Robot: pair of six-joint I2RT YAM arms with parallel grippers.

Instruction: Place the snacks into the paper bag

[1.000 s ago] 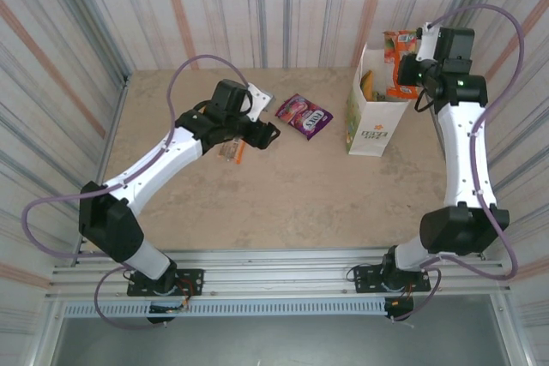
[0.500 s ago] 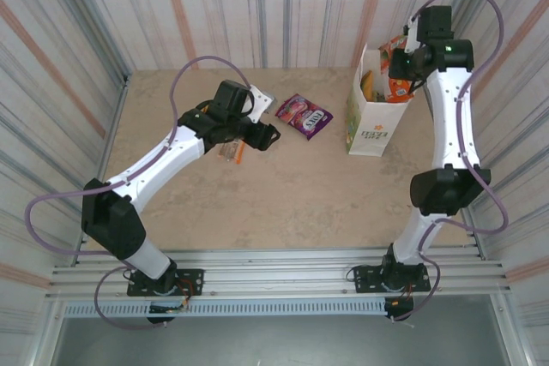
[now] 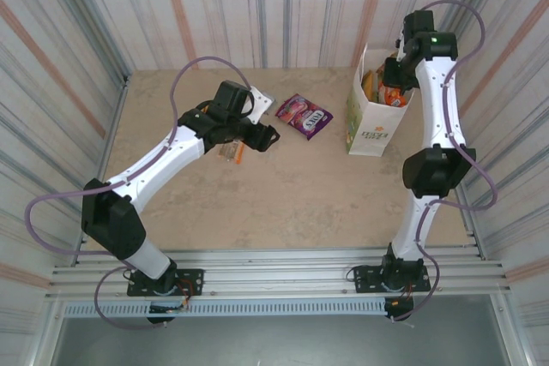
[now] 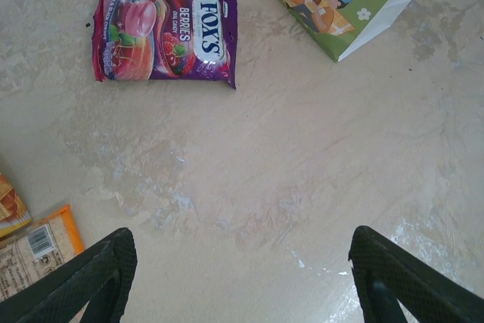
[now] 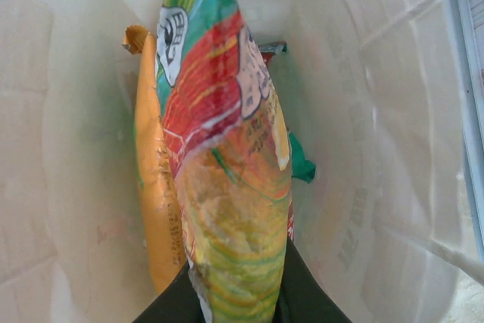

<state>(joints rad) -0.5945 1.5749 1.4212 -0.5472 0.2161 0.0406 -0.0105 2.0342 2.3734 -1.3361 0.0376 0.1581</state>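
the orange-green snack packet (image 5: 227, 187) hangs lengthwise inside the mouth of the white paper bag (image 3: 373, 130), pinched at its upper end by the right gripper (image 5: 234, 304), whose dark fingers are pressed together on the foil. in the right wrist view a yellow-orange packet (image 5: 155, 209) stands against it at 9 o'clock and a teal packet (image 5: 301, 163) peeks out at 3 o'clock, both already down in the bag. the bag stands upright at about 2 o'clock on the counter (image 3: 283, 203), near the back wall.

outside it, the purple fox's berries packet (image 4: 165, 33) lies flat at 9 o'clock from the bag, near but not touching. a small brown-orange bar (image 4: 38, 251) lies at 8 o'clock from the purple packet. the left gripper (image 4: 242, 270) hovers between the bar and the purple packet, fingers spread wide and holding nothing.

the step in hand looks like the drop of the orange-green packet. the next move calls for the right gripper to part its fingers so the packet slides down beside the others, then lift straight up clear of the rim without tipping the bag. the purple packet and the bar are left to fetch, and the left gripper seems best placed for either.
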